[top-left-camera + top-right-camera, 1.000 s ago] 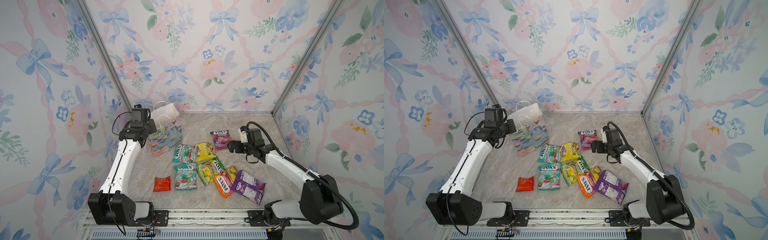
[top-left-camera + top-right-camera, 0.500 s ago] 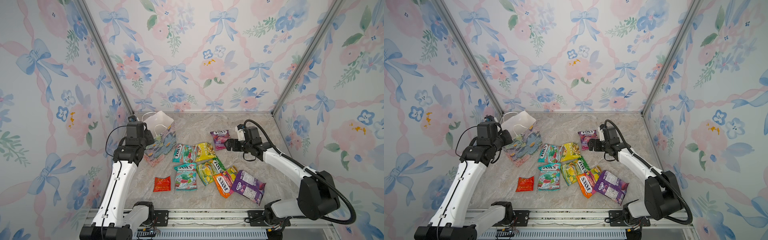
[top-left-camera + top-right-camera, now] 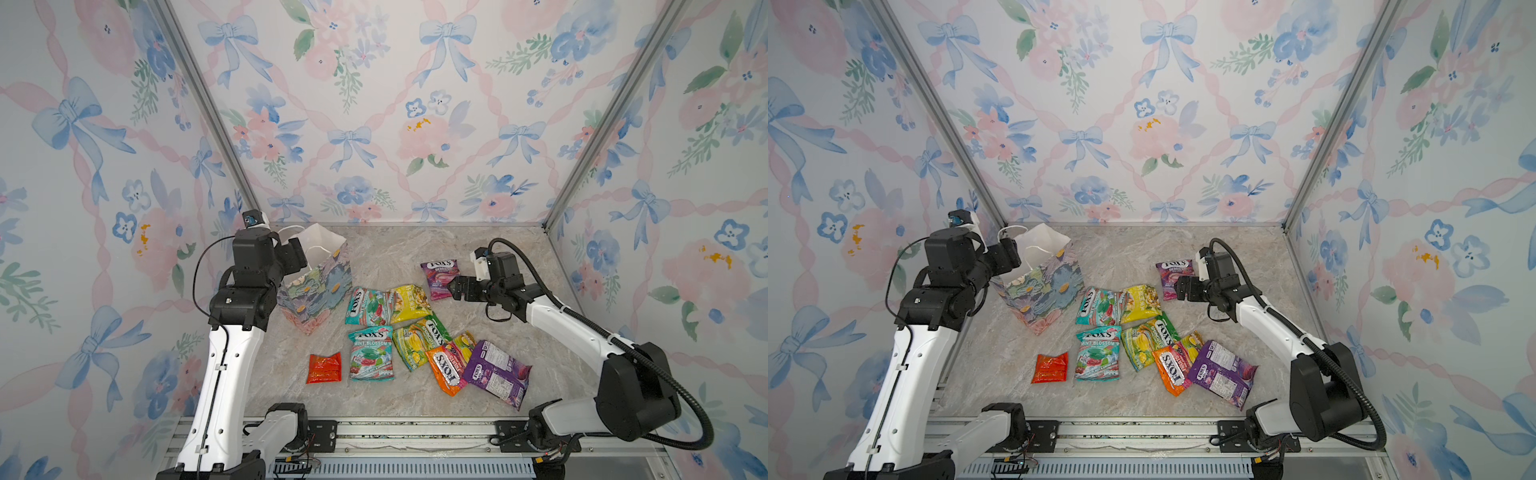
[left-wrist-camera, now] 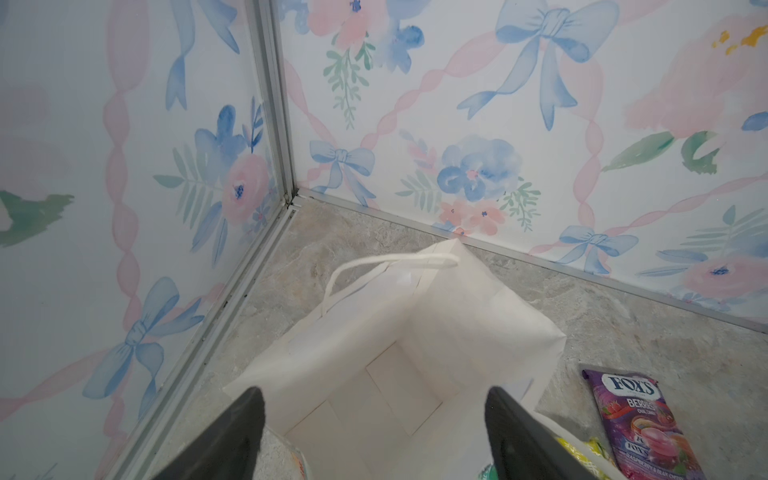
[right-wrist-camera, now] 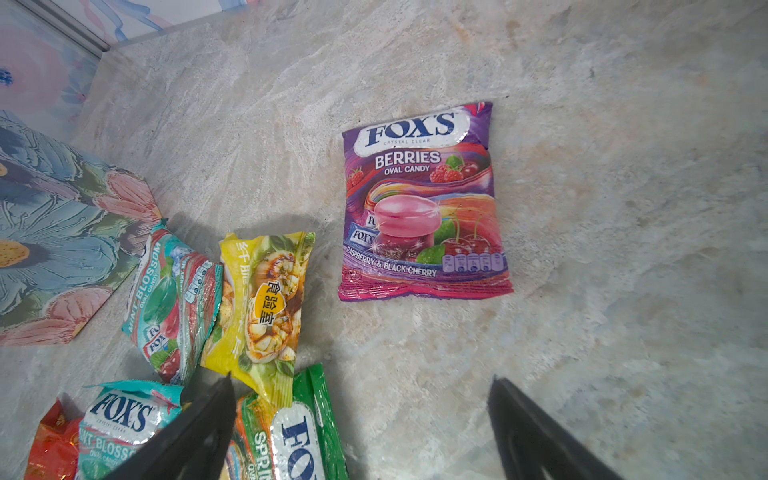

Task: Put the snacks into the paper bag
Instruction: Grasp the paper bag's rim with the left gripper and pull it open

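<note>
By my reckoning hardly anything is packed yet. The paper bag (image 3: 316, 286) stands upright left of centre in both top views, near the back corner, and the left wrist view shows what it can of the white floor, which is bare. The left gripper (image 4: 372, 392) hangs over the bag's mouth, jaws spread wide, holding nothing. The snacks (image 3: 371, 353) I can count, about nine, all lie on the table (image 3: 395, 249), middle to lower right. The right gripper (image 5: 362, 378), equally spread and empty, hovers near the purple berries packet (image 5: 419, 208), probably the next pick.
</note>
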